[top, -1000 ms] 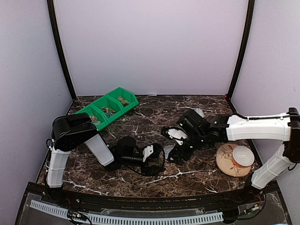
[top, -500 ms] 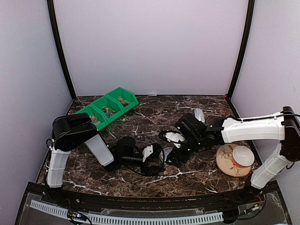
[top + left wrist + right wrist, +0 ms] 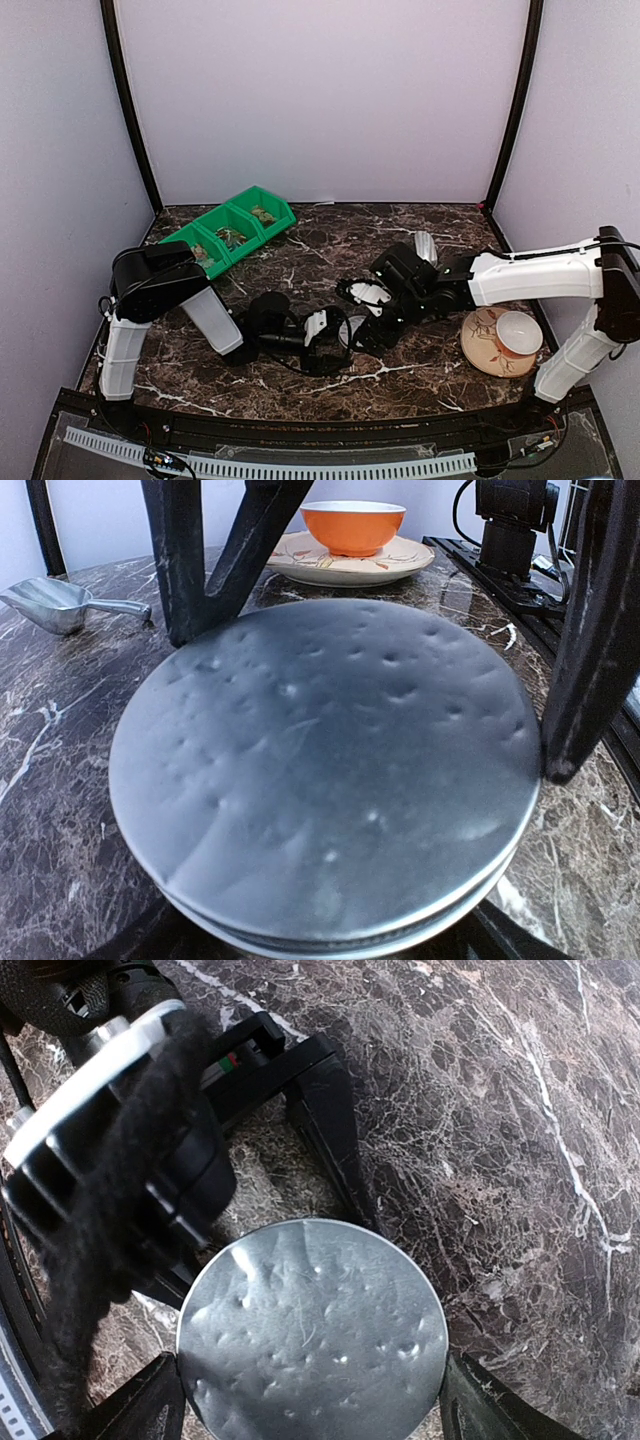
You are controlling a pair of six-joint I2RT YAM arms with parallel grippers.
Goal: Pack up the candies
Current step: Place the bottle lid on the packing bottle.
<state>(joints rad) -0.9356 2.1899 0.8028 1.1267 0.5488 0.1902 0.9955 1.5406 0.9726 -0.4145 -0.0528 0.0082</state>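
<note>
The candies [image 3: 262, 214] are seen in the green bins [image 3: 275, 200] at the far left of the tabletop [image 3: 300, 260], right beside the left arm. Near the middle, a round metal tin [image 3: 320, 770] is pinched by the left claw [image 3: 338, 335]. Its dimpled lid is clamped on both sides by the right claw [image 3: 315, 1400]. Farther right a metal scoop [image 3: 425, 245] is laid, and an orange bowl [image 3: 352, 525] is set on a plate [image 3: 478, 350] near the right edge.

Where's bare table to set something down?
Free: back strip of table between green bins and scoop; front strip between tin and near edge, left of plate. Crowded: centre, where left arm and right arm meet at the tin.
</note>
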